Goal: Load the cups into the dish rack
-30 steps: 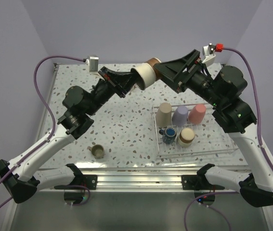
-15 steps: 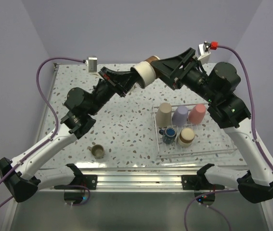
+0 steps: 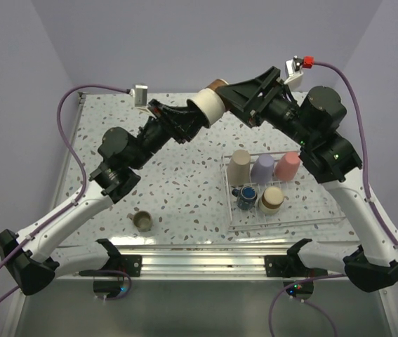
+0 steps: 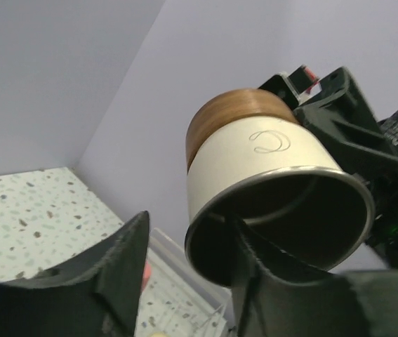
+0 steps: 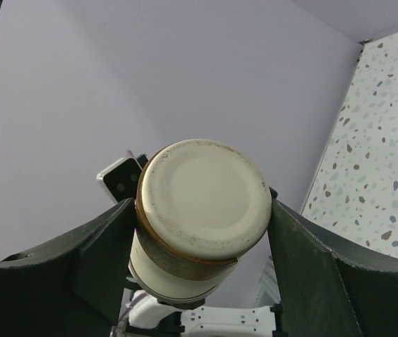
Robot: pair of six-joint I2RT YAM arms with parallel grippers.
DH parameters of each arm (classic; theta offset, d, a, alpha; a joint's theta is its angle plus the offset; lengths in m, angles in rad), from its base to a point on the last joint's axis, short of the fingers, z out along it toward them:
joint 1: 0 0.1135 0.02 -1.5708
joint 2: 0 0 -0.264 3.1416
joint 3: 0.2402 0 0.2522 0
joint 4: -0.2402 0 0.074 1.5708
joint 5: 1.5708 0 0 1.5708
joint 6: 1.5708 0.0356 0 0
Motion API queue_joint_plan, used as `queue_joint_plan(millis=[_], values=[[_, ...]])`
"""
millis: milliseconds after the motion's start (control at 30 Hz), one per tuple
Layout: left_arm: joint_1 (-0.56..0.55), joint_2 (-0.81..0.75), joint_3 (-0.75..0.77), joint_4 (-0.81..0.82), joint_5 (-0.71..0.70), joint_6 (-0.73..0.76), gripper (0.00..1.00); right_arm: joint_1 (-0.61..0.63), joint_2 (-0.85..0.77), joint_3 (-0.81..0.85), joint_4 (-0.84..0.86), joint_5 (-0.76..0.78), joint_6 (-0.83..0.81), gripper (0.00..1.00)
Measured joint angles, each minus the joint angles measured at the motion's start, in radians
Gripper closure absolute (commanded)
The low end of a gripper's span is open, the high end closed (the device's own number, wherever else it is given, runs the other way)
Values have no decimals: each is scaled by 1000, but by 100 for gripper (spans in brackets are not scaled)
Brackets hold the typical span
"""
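Now that the right fingers (image 5: 311,260) have clamped onto the cream cup (image 3: 209,107), the left fingers (image 4: 125,260) spread off its rim; handover looks done, dish rack (image 3: 319,205) next.

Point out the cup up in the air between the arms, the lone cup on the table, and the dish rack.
cream cup (image 3: 207,109), top view, on its cream side wall.
lone cup (image 3: 142,220), top view, on its open mouth.
dish rack (image 3: 309,203), top view, on its bare floor.
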Motion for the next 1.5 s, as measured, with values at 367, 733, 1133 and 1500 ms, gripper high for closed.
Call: queue_joint_plan(millis=[367,733,1133,1500], values=[[12,-81,-1,-233,-67,43,0,0,-2,81,-183,106,-187,100],[88,-101,39,-579,-240,92,0,-2,-93,177,-610,623,-526,100],[119,71,117,-697,-253,169,0,-6,-229,-44,-801,1144,-675,100],[166,188,180,-696,-149,203,0,-167,-199,-242,-803,1220,-676,100]])
